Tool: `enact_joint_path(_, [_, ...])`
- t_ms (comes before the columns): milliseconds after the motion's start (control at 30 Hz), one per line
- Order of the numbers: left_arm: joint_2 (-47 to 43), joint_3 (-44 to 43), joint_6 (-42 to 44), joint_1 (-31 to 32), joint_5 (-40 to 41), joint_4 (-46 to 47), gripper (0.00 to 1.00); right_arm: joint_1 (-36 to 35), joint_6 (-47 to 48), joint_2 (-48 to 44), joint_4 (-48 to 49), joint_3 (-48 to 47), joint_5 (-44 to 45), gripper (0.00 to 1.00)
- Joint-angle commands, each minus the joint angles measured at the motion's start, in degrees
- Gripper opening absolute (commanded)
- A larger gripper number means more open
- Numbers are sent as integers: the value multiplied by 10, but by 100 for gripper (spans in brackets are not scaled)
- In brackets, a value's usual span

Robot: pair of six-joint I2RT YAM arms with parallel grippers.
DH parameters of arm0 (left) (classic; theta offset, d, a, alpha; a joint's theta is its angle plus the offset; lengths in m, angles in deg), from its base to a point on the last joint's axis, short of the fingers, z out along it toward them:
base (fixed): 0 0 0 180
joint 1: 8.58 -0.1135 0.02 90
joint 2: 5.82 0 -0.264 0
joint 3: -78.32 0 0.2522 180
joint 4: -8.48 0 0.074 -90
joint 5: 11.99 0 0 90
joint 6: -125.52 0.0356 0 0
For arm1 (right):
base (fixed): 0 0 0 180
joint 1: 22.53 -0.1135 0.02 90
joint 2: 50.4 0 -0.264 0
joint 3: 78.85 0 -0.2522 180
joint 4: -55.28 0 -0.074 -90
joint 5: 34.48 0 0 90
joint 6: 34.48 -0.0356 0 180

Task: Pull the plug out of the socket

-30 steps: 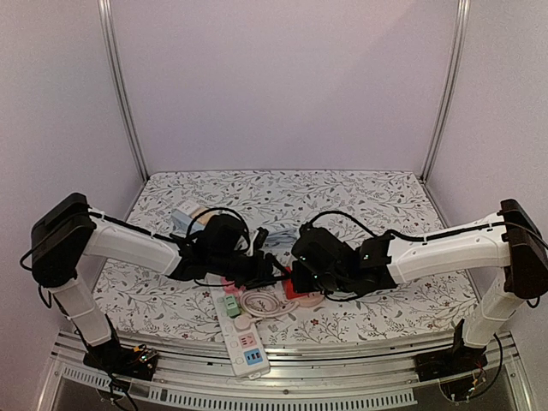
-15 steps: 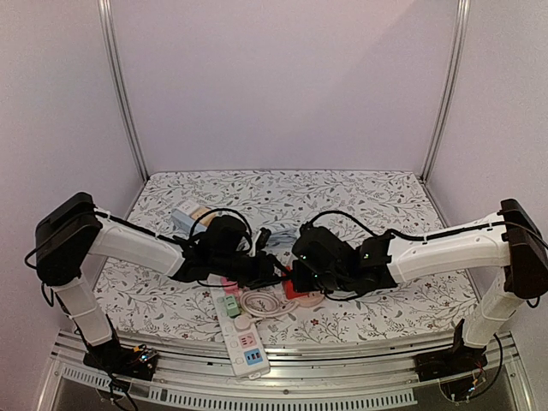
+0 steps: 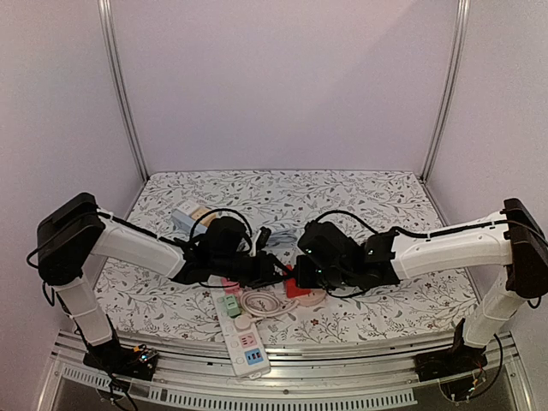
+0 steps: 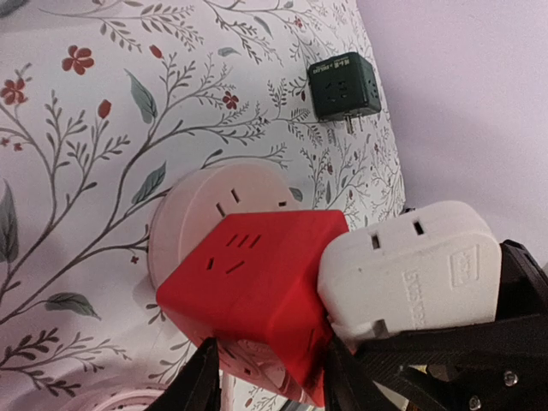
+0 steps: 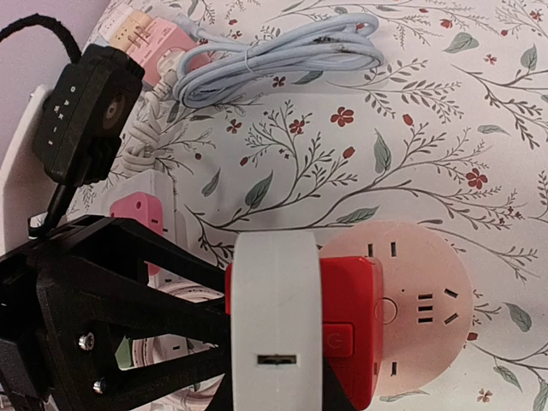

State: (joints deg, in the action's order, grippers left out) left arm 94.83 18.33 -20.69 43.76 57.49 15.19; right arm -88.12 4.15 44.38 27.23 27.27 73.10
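Note:
A white plug (image 5: 276,317) sits in the side of a red cube socket (image 5: 353,334), which stands on a round pink socket base (image 5: 424,300). My right gripper (image 5: 276,390) is shut on the white plug; only the finger roots show beside it. In the left wrist view my left gripper (image 4: 274,377) is part open around the red cube (image 4: 257,282), its black fingers at the bottom of the view, with the white plug (image 4: 411,270) at its right. In the top view both grippers meet over the red cube (image 3: 295,288) at the table's front middle.
A white power strip (image 3: 241,334) with a green plug (image 3: 231,306) and a pink plug (image 5: 137,214) lies front left, beside a coiled white cable (image 3: 259,304). A coiled blue cable (image 5: 274,56) lies behind. A dark green cube adapter (image 4: 344,86) sits further off.
The right wrist has shifted slightly to the right and the left arm has followed a little. The right grip looks unchanged; the left gripper has closed a little.

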Motion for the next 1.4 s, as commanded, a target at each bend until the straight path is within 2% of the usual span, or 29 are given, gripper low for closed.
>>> enact_joint_path(0, [22,16,1,10,13,-29,40,14,-19,-11,-34,26,-13,0])
enact_joint_path(533, [29,9,-1,13,14,-24,39,19,-20,-27,-3,32,-44,0])
enact_joint_path(833, [42,1,-2,13,10,-22,38,3,40,-33,31,24,-56,0])
enact_joint_path(1367, [54,-6,-4,11,9,-22,36,-26,85,-56,71,43,-34,0])
